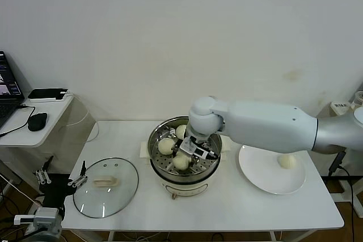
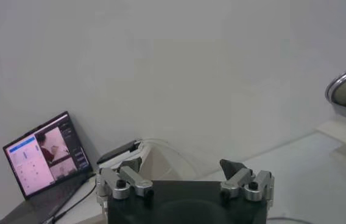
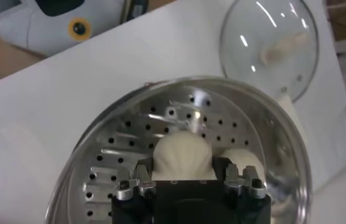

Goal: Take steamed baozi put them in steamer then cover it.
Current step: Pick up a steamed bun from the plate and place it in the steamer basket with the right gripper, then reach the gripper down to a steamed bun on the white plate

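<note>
Your right gripper (image 1: 189, 150) reaches down inside the steamer (image 1: 211, 165), and its fingers (image 3: 139, 181) are clamped on a bun (image 3: 182, 156), one on each side of it. That bun sits low over the holed tray (image 3: 124, 146), though you cannot tell from here whether it is touching the metal. A second bun (image 3: 244, 159) lies just beside the finger on the far side from the bare stretch of tray. From your head camera you can count three buns in the pot, with the gripper among them, and a fourth bun (image 1: 287, 161) well apart from the fingers on the white plate (image 1: 258, 171) to the pot's right.

The glass lid (image 1: 106, 187) lies flat on the table (image 1: 227, 208) to the pot's left, handle up, away from both grippers.

Your left gripper (image 2: 186, 176) is held high off the table's left edge with its fingers (image 2: 123, 178) spread wide and nothing between them. Beyond those fingers stand a laptop (image 2: 44, 159) and the wall.
</note>
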Tool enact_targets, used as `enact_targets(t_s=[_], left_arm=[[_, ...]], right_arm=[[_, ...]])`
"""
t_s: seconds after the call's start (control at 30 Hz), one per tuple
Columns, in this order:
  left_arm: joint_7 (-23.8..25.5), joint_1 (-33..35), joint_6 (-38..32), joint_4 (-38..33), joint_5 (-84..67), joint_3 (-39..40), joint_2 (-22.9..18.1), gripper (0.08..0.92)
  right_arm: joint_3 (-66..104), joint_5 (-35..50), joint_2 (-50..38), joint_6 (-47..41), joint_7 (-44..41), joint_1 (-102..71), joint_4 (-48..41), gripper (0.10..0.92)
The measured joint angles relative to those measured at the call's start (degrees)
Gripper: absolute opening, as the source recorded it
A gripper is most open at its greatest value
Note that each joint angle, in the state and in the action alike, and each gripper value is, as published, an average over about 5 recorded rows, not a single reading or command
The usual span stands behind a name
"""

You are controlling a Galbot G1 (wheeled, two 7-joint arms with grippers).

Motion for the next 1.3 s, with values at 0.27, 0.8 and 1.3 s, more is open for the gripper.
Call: enact_targets(t_s=[0.27,0.8,1.3], left_arm=[[-0.1,-0.16,-0.02,0.14,-0.02,-0.13,-0.07,0.823],[-0.05,-0.28,0.08,-0.02,-0.5,-0.12,1.14,0.823],[0.01,-1.32,0.15,0.54,-0.76,2.06,3.18,0.823]], right_arm=[[-0.22,-0.19,0.15,1.93,-0.6,0.02,-0.04,0.743],[5.06,3.83,-5.37,-2.88,-3.8,4.09,-2.3,0.823],[10.95,1.71,-25.51,-13.53,-5.02,0.47,-0.88,0.823]])
